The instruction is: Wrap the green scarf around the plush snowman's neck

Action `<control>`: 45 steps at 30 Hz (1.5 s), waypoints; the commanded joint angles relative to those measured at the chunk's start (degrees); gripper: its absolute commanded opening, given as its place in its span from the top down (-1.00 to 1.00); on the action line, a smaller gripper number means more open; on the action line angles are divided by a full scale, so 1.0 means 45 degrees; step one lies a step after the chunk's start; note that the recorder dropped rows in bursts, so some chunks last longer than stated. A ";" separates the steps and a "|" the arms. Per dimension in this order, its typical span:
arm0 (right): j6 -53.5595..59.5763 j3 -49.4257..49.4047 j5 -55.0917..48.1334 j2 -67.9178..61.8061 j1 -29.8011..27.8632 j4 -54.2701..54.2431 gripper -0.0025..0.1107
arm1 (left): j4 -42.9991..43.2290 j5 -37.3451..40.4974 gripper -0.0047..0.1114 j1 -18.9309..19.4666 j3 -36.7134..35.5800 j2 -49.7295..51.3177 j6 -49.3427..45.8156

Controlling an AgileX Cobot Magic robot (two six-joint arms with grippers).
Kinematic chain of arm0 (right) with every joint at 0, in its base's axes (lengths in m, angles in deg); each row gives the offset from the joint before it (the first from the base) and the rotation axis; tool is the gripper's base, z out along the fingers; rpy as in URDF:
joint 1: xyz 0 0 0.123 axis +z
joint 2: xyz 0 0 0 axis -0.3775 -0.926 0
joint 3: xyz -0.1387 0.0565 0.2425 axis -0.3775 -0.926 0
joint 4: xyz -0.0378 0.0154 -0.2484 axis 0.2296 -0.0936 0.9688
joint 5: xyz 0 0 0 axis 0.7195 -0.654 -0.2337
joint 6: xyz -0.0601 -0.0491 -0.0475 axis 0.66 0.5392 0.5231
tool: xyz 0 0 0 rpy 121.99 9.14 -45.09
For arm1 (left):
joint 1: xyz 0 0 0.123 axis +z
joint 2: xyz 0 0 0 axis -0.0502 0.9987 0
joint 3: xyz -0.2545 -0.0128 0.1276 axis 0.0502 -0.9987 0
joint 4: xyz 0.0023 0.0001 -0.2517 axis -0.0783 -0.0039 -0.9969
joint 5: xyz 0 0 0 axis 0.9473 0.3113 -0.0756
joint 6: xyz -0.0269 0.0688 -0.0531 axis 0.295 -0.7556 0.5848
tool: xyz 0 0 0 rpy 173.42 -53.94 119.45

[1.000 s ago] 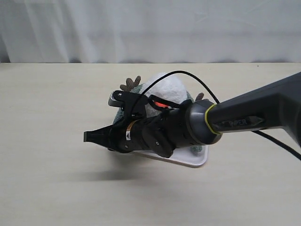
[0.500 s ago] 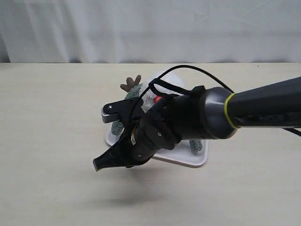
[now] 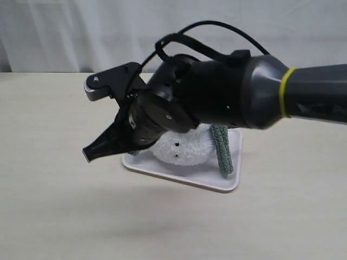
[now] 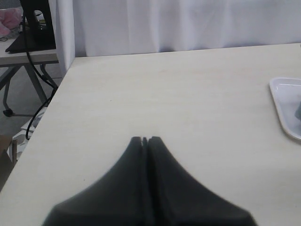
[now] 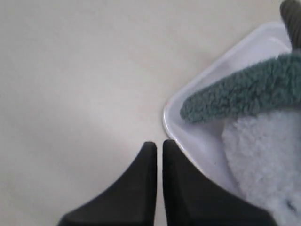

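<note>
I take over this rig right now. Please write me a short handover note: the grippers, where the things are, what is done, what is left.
Left gripper: shut, empty, above bare table, away from the work.
Right gripper: shut, empty, in the air just off the tray edge.
Things: the snowman is on the tray. The scarf lies on it, with one end down on each side.
Done: the scarf looks placed and is let go.
Left: the right arm hides the neck in the exterior view, so check the wrap and fix it if it is loose.
</note>
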 commanded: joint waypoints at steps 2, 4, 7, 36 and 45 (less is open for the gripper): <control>-0.0073 0.3007 -0.1142 -0.1640 0.0000 0.0305 0.88 | -0.0017 -0.0129 0.92 0.0013 -0.0026 -0.0006 -0.0015; -0.0073 0.4089 -0.1601 -0.2503 -0.0055 0.0806 0.88 | -0.0017 -0.0129 0.92 0.0013 -0.0026 -0.0006 -0.0015; -0.0638 0.5295 -0.2307 -0.3734 -0.0178 0.1626 0.88 | -0.0017 -0.0129 0.92 0.0013 -0.0026 -0.0006 -0.0015; 0.1898 0.6715 -0.5110 -0.6557 -0.0881 -0.0577 0.88 | -0.0017 -0.0099 0.92 0.0013 -0.0026 -0.0006 -0.0015; 0.4454 0.6715 -0.5337 -0.6557 -0.0881 -0.2188 0.88 | -0.0017 -0.0099 0.92 0.0013 -0.0026 -0.0006 -0.0015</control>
